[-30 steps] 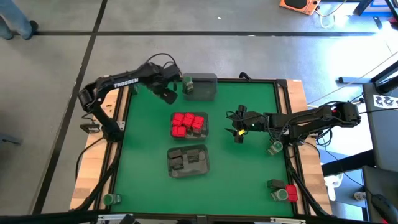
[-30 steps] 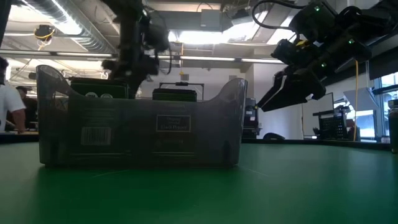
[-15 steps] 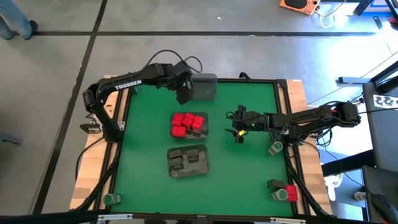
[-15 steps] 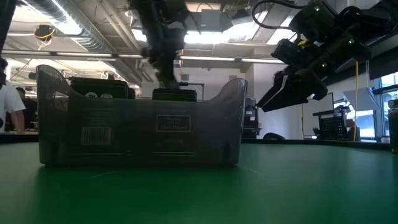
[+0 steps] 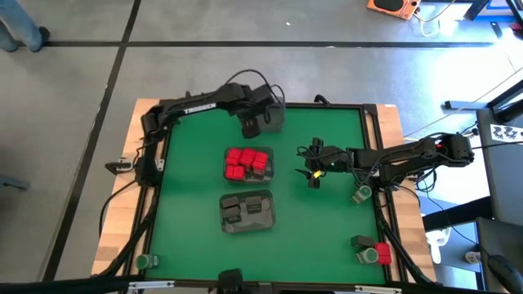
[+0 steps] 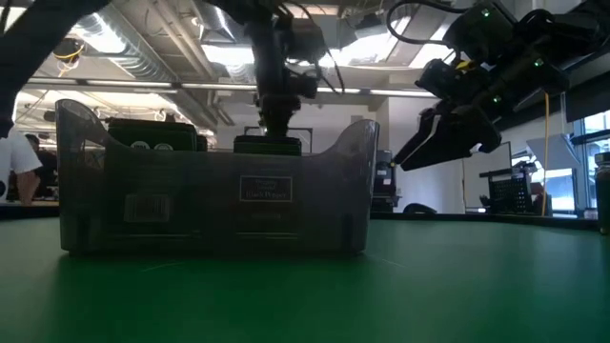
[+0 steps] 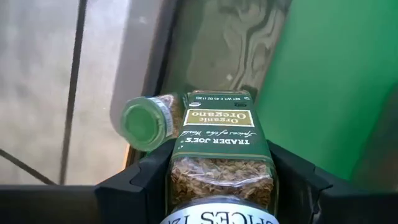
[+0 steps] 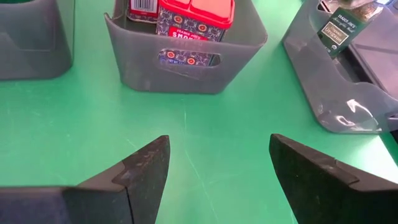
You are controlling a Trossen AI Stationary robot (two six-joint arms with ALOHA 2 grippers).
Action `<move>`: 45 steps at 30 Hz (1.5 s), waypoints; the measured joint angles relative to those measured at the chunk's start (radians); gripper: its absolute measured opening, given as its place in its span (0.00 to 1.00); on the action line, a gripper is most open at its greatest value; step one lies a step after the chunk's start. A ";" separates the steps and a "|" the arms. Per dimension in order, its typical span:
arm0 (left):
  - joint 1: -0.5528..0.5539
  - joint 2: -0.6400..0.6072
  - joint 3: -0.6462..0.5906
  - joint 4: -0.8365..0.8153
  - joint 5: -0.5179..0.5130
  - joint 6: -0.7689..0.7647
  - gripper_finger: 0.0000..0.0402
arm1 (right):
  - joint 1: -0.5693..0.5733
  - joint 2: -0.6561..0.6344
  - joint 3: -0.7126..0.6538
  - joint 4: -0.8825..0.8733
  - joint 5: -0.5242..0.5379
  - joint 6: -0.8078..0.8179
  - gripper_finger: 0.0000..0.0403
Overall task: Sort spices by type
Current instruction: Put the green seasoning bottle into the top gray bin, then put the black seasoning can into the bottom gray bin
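Three clear trays sit in a row down the table's middle: the far tray [image 5: 274,114] holds green-lidded jars, the middle tray [image 5: 248,163] red boxes, the near tray [image 5: 247,211] dark blocks. My left gripper [image 5: 252,124] hangs over the far tray's left end, shut on an oregano jar [image 7: 217,149]. Another green-lidded jar [image 7: 146,121] lies on its side below it. My right gripper [image 5: 314,169] waits open right of the middle tray, above bare table. My left gripper pinches the oregano jar by two opposite sides of its glass body [image 7: 180,171] between its two fingers. The fingers come steeply from above and lie along the jar. The jar hangs below them, lifted clear, its far end [image 7: 217,96] toward the tray.
Loose spices remain at the table's right: a green-lidded jar [image 5: 362,194] and, at the near right corner, a dark block [image 5: 361,242], a red box [image 5: 381,253] and a green-lidded jar [image 5: 368,257]. Another green jar [image 5: 145,261] stands at the near left corner.
My left gripper has travelled along the far edge toward the table's right, from beside the far tray to over its left end. Its wrist rolled on the way and it kept the jar. My right arm has kept still.
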 joint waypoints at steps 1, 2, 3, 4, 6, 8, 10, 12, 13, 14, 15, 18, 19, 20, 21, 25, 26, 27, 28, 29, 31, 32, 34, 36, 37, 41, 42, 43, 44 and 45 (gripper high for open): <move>0.000 0.011 0.000 -0.003 0.000 0.018 0.51 | 0.000 0.000 0.000 -0.005 0.000 0.000 0.68; 0.001 0.019 0.000 -0.006 -0.002 0.031 0.51 | 0.000 0.000 0.000 -0.009 0.000 0.000 0.68; 0.002 0.030 0.000 -0.007 -0.008 0.042 0.51 | 0.000 0.000 0.000 -0.009 0.000 0.000 0.68; 0.002 0.042 0.000 -0.006 -0.021 0.046 0.51 | 0.000 0.000 0.000 -0.009 0.000 0.000 0.68; 0.006 0.062 0.000 -0.008 -0.039 0.047 0.51 | 0.000 0.000 0.000 -0.008 0.000 0.000 0.68; 0.012 0.075 0.000 -0.008 -0.042 0.048 0.51 | 0.000 0.000 0.000 -0.008 0.000 0.000 0.68; 0.018 0.083 0.000 -0.009 -0.045 0.059 0.51 | 0.000 0.000 0.000 -0.007 0.000 0.000 0.68; 0.023 0.096 0.001 -0.009 -0.045 0.075 0.51 | 0.000 0.000 0.000 -0.006 0.000 0.000 0.68; 0.027 0.107 0.001 -0.009 -0.045 0.083 0.51 | 0.000 0.000 0.000 -0.006 0.000 0.000 0.68; 0.029 0.113 0.000 -0.007 -0.044 0.090 0.51 | 0.000 0.000 0.000 -0.005 0.000 0.000 0.68; 0.034 0.120 0.000 -0.007 -0.044 0.097 0.51 | 0.000 0.000 0.000 -0.004 0.000 0.000 0.68; 0.043 0.130 0.000 -0.003 -0.032 0.112 0.52 | 0.000 0.000 0.000 -0.005 0.000 0.000 0.68; 0.044 0.135 0.000 0.000 -0.030 0.123 0.53 | 0.000 0.000 0.000 -0.005 0.000 0.000 0.68; 0.045 0.138 0.000 0.002 -0.030 0.133 0.53 | 0.000 0.000 0.000 -0.005 0.000 0.000 0.68; 0.047 0.141 0.000 0.002 -0.029 0.141 0.53 | 0.000 0.000 0.000 -0.007 0.000 0.000 0.68; 0.049 0.148 0.000 0.008 -0.028 0.150 0.53 | 0.000 0.000 0.000 -0.007 -0.001 0.000 0.68; 0.048 0.149 0.000 0.010 -0.027 0.150 0.53 | 0.000 0.000 0.000 -0.007 -0.002 0.000 0.68; 0.048 0.153 0.000 0.016 -0.028 0.151 0.53 | 0.000 0.000 0.000 -0.008 -0.003 0.000 0.68; 0.048 0.154 0.000 0.023 -0.027 0.151 0.53 | 0.000 0.000 0.000 -0.008 -0.003 0.000 0.68; 0.048 0.156 0.000 0.024 -0.027 0.150 0.54 | 0.000 0.000 0.000 -0.007 -0.004 0.000 0.68; 0.048 0.160 0.000 0.020 -0.027 0.148 0.55 | 0.000 0.000 0.000 -0.007 -0.011 0.000 0.68; 0.048 0.160 0.000 0.019 -0.027 0.147 0.56 | 0.000 0.000 0.000 -0.008 -0.011 0.000 0.68; 0.048 0.161 0.000 0.012 -0.028 0.146 0.60 | 0.000 0.000 0.000 -0.007 -0.014 0.000 0.68; 0.048 0.161 0.000 0.012 -0.030 0.146 0.64 | 0.000 0.000 0.000 -0.008 -0.017 0.000 0.68; 0.048 0.161 0.000 0.012 -0.030 0.146 0.66 | 0.000 0.000 0.000 -0.007 -0.017 0.000 0.68; 0.047 0.161 0.000 0.012 -0.037 0.146 0.72 | 0.000 0.000 0.000 -0.007 -0.017 0.000 0.68; 0.044 0.161 0.000 0.009 -0.039 0.145 0.72 | 0.000 0.000 0.000 -0.008 -0.017 0.000 0.68; 0.042 0.160 0.000 0.003 -0.041 0.143 0.72 | 0.000 0.000 0.000 -0.008 -0.017 0.000 0.68; 0.038 0.156 0.000 -0.006 -0.041 0.139 0.72 | 0.000 0.000 0.000 -0.007 -0.017 0.000 0.68; 0.033 0.151 0.000 -0.016 -0.040 0.137 0.72 | 0.000 0.000 0.000 -0.008 -0.017 0.000 0.68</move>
